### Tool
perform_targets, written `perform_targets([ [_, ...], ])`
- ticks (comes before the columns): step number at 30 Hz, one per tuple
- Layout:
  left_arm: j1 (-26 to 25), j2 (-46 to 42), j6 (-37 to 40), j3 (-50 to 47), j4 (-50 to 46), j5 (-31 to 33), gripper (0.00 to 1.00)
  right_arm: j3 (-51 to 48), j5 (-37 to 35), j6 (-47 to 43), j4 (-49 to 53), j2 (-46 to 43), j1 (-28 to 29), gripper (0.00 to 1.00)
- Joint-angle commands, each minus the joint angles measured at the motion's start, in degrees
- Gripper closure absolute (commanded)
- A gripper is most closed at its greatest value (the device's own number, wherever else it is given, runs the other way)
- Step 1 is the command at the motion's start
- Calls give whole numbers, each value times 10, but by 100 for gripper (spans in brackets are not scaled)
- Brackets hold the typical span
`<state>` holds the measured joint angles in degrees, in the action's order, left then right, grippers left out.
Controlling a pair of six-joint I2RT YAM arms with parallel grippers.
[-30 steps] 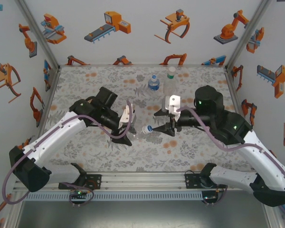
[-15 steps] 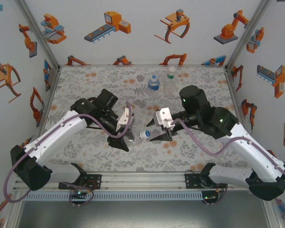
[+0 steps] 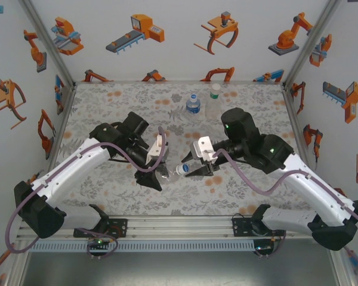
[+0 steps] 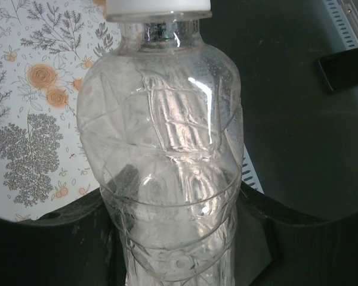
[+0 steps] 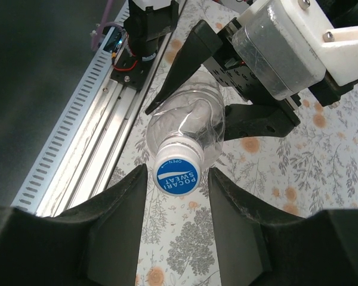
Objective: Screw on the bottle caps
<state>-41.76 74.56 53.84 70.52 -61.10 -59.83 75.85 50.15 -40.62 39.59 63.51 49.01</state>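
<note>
I see L gripper (image 3: 160, 176) clamped on clear unlabelled plastic bottle (image 4: 167, 149); R gripper (image 5: 176, 179) jaws apart, straddling its white blue-printed round screw cap (image 5: 178, 170), w/ gaps both sides.

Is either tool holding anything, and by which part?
The left tool grips the clear unlabelled bottle by its body; the right tool is open around its cap.
</note>
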Motion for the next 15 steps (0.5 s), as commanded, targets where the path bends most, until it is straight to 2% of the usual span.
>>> perform_targets([
  [1,-2,4,20,20,-13,-25,100,-4,19,-13,-16,3,6,57],
  [5,-2,5,20,21,-14,-26,100,-4,22,-13,-14,5,7,59],
  [8,-2,4,20,21,-13,-27,100,-4,24,-13,-9,6,8,66],
  [12,-3,6,20,25,-13,-31,100,-6,18,8,-5,6,10,87],
  [14,-2,7,19,28,-12,-30,100,-15,-1,72,-33,3,12,100],
  [15,-2,6,13,28,-6,-30,100,-25,-21,125,-57,-1,12,100],
])
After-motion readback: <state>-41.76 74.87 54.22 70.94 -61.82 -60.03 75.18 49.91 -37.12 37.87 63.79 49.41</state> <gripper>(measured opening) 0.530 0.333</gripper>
